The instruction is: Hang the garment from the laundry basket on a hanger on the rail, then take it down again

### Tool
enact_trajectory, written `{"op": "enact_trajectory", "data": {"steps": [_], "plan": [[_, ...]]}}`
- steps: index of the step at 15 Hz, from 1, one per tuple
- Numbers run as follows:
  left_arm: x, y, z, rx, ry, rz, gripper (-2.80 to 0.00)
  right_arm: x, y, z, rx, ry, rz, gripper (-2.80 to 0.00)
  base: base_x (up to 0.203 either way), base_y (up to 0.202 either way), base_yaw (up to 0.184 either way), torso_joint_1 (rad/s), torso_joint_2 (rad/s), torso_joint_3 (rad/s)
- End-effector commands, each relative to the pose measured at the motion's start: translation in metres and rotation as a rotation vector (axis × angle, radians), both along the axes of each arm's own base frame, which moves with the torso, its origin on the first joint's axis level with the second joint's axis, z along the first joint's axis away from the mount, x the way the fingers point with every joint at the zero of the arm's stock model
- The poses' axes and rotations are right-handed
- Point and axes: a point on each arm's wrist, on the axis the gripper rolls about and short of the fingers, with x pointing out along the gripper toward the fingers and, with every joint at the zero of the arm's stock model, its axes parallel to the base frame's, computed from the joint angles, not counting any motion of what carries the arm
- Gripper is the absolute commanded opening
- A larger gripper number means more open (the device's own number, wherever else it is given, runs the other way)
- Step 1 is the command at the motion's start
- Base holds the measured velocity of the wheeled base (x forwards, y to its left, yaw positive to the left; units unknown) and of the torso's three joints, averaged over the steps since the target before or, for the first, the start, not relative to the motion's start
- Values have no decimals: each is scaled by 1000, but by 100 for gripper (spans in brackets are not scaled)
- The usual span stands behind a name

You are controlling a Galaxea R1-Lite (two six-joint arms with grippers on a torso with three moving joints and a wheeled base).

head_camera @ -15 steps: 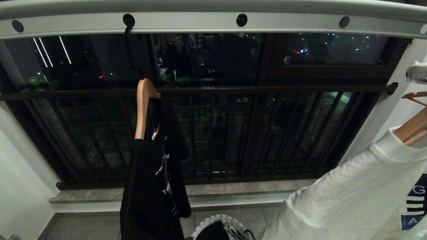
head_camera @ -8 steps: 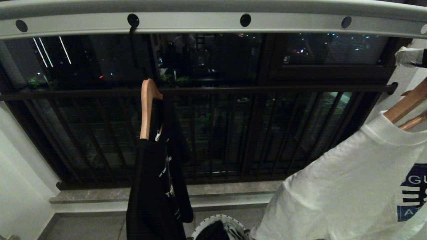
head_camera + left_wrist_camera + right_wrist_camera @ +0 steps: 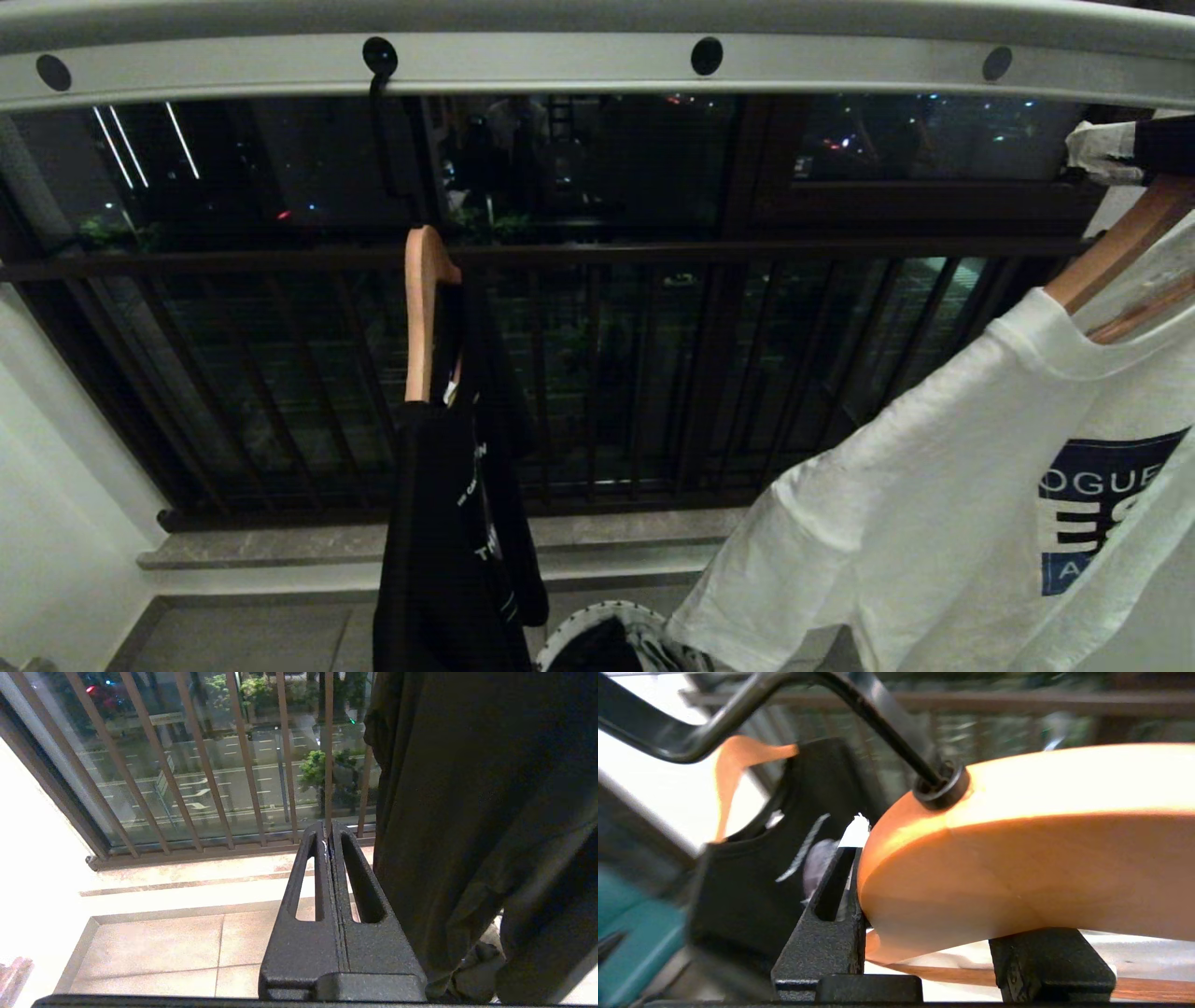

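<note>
Your right gripper [image 3: 924, 933] is clenched on the wooden hanger [image 3: 1017, 858], one jaw either side of its thick middle just under the black hook [image 3: 859, 700]. The white T-shirt [image 3: 934, 523] is already dressed on that hanger and hangs high at the right of the head view, below the rail [image 3: 560, 65] and not yet on it. So the hanging step is in hand: the shirt is out of the basket [image 3: 597, 621], which sits on the floor below, a dark garment in it. Your left gripper [image 3: 328, 835] is clenched on nothing, parked low by the window grille.

A black T-shirt [image 3: 457, 541] on another hanger already hangs from one of the rail's holes. Next you likely need to lift the hook to a free hole well clear of that one, seat it, and let go only once the rail appears to bear the weight. Drawing your right gripper away comes after.
</note>
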Motion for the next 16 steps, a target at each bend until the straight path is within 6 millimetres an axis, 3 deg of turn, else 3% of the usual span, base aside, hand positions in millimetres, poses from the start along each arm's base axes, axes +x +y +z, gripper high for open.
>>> {"op": "enact_trajectory", "data": {"steps": [1,7,16], "plan": [[0,0,0,0,0,0,-280,-1,-5,-4,13,54,50,-280,0,0,0,0,0,0],[0,0,-1,1,1,1,-280,-3,-29,-15,82,167,244,-280,0,0,0,0,0,0],[0,0,-1,0,1,0,-280,35,-35,-34,192,294,546,-280,0,0,0,0,0,0]]}}
